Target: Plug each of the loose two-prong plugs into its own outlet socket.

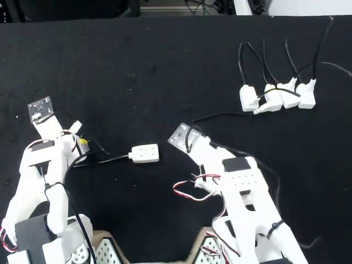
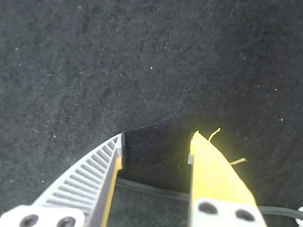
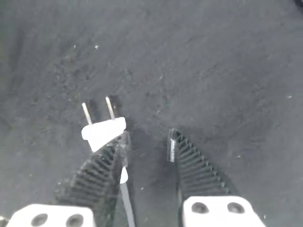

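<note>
A white outlet socket [image 1: 144, 153] lies on the black cloth between the two arms, its black cable running left. My left gripper [image 2: 156, 142] is open low over the cloth, and a black cable [image 2: 151, 188] crosses between its fingers near their base. In the high view that left gripper [image 1: 80, 135] sits left of the socket. A white two-prong plug [image 3: 102, 130] lies at the tip of one finger [image 3: 102, 163] of my right gripper [image 3: 147, 137], prongs pointing away. The right gripper is open, with only cloth between its fingers.
Several white plug and socket pieces [image 1: 278, 97] with black cables sit in a row at the far right. A black cable [image 1: 220, 115] runs from them toward the right arm. The black cloth [image 1: 137, 71] is bare at the upper left and upper middle.
</note>
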Controlling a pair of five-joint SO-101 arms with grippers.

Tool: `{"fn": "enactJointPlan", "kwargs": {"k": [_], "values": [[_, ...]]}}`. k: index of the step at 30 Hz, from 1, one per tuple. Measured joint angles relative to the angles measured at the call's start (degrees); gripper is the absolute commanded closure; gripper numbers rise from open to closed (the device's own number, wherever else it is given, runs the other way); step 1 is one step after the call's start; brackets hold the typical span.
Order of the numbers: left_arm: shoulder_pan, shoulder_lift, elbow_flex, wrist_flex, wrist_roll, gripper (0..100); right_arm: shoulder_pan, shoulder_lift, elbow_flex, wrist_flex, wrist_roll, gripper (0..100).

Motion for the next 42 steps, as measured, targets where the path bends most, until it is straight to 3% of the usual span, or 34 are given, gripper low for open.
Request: {"fn": "enactJointPlan", "kwargs": {"k": [19, 27, 33, 37, 42], "values": [[0.00, 0.00, 0.00, 0.00, 0.00, 78, -1.49, -0.18, -1.85, 11.69, -2.11, 87.1], [0.00, 0.00, 0.00, 0.00, 0.00, 78, -1.67, -13.10, -3.08, 20.04, -2.11, 87.1], [0.00, 0.00, 0.00, 0.00, 0.00, 78, -9.41, -22.24, 3.96, 18.90, 1.58, 87.7], [0.00, 0.00, 0.00, 0.00, 0.00, 78, -14.86, -22.42, 4.13, 18.73, 2.81, 93.1], [0.00, 0.00, 0.00, 0.00, 0.00, 78, -16.26, -18.81, 4.13, 15.56, 3.16, 89.2]]}}
